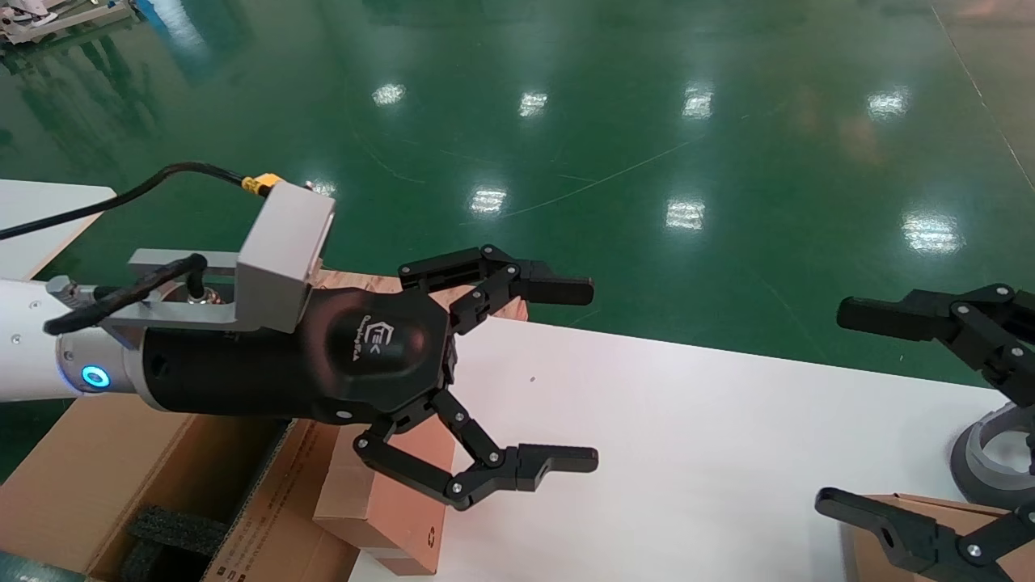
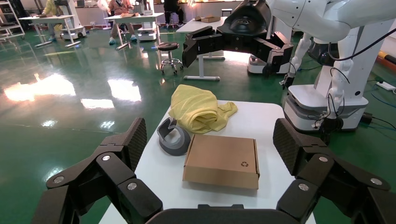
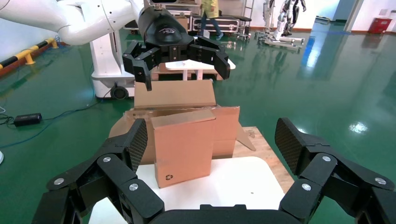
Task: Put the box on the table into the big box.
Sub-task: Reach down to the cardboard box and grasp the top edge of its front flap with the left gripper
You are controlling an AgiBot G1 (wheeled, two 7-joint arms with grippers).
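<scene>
The reddish-brown box [image 1: 388,509] stands on edge at the white table's [image 1: 687,453] left end and leans against the big box [image 1: 97,477]. In the right wrist view the box [image 3: 182,144] is upright and tilted, with the big box's flaps [image 3: 226,126] behind it. Black foam [image 1: 174,529] shows inside the big box. My left gripper [image 1: 592,375] hovers open and empty above the box without touching it. My right gripper [image 1: 831,406] is open and empty over the table's right end.
A paler tan carton [image 2: 222,158] lies flat under my right gripper, also in the head view [image 1: 938,508]. A grey ring-shaped holder [image 2: 173,137] and a yellow cloth [image 2: 198,109] sit beyond it. A wooden pallet [image 3: 261,149] lies beside the big box on the green floor.
</scene>
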